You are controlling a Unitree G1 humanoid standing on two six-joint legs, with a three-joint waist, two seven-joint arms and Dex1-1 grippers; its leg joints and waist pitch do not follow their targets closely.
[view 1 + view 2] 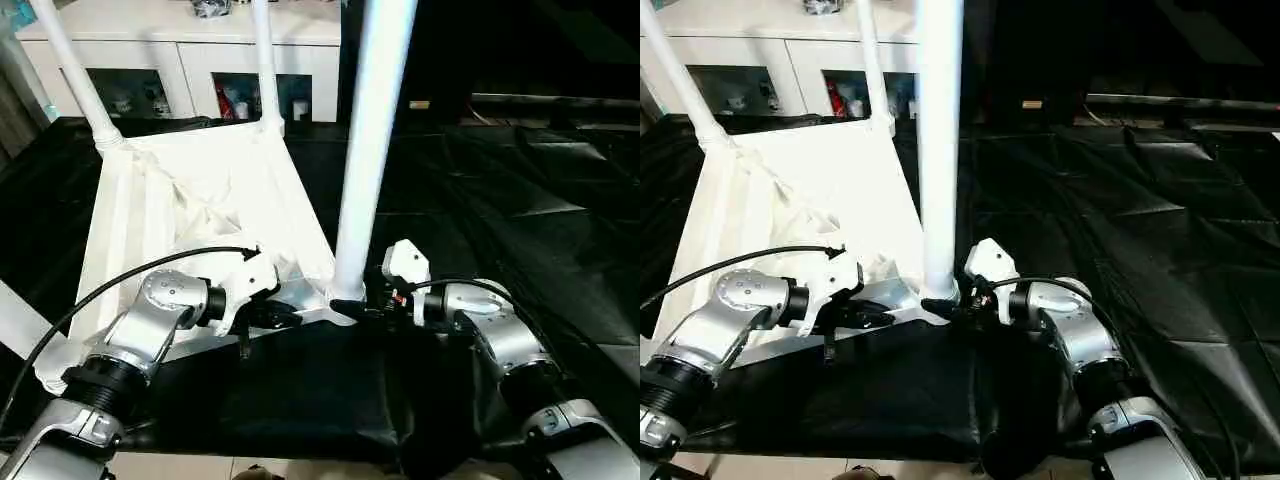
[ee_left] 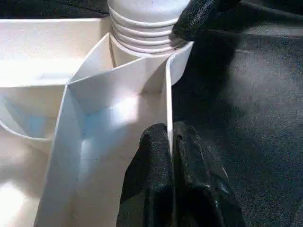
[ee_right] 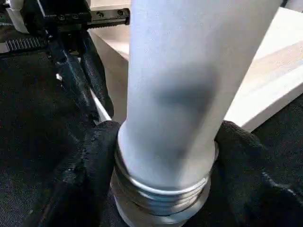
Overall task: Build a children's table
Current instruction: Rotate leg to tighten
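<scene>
The white plastic children's table (image 1: 190, 200) is lying upside down on the black sheet-covered desk (image 1: 480, 200), filling the nine-to-twelve o'clock part of the head views, its ribbed underside facing up and white tapered legs rising from its corner sockets. At about seven o'clock the left gripper (image 2: 169, 156) is pinching the thin white edge wall of the top between its clenched black fingers (image 2: 151, 175). Toward five o'clock the right gripper (image 3: 165, 156) is grasping the threaded base of the nearest upright white tubular leg (image 1: 370, 130), a finger (image 3: 92, 165) pressing on either side where it is sitting in the near corner socket.
</scene>
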